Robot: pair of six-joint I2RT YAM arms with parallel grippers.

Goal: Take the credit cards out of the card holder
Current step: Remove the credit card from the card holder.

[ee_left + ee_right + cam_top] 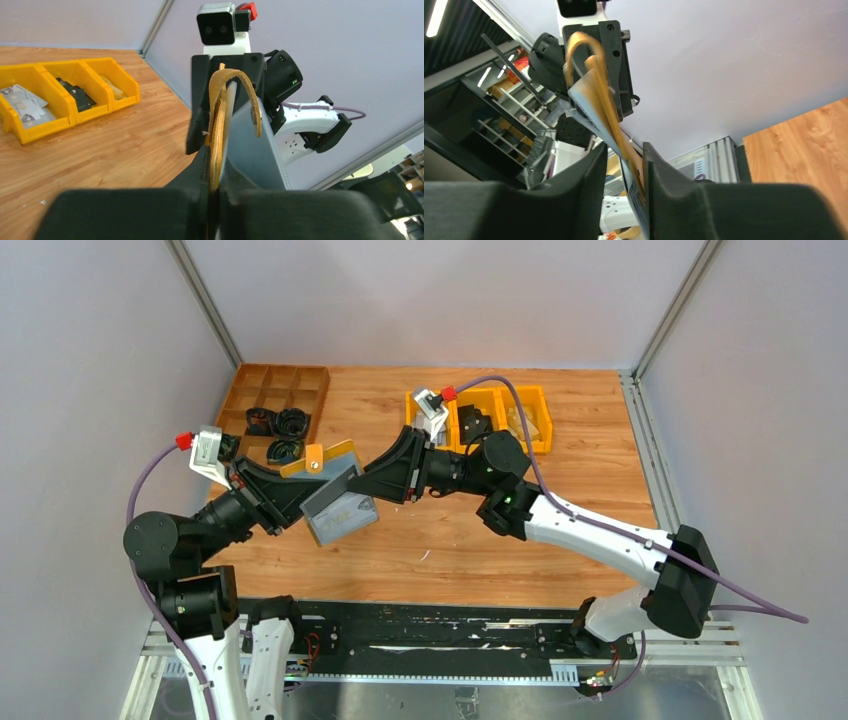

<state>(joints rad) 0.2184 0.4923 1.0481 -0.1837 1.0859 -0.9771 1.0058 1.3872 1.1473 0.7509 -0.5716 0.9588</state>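
The card holder [338, 508] hangs in the air between both arms above the table, opened out, grey-blue inside facing up and its mustard snap tab [318, 458] sticking out. My left gripper [303, 502] is shut on its mustard leather flap [218, 115], pinched tight between the pads. From the other side, my right gripper [624, 155] straddles the far edge of the card holder [596, 95]. The leather lies against one finger, with a gap to the other. I cannot tell the credit cards apart from the grey-blue sleeves [250, 145].
Three joined yellow bins [500, 415] with small parts stand at the back right. A brown compartment tray [270, 400] holding black pieces sits at the back left. Grey walls close in both sides, and the arms' base rail [430, 640] runs along the near edge.
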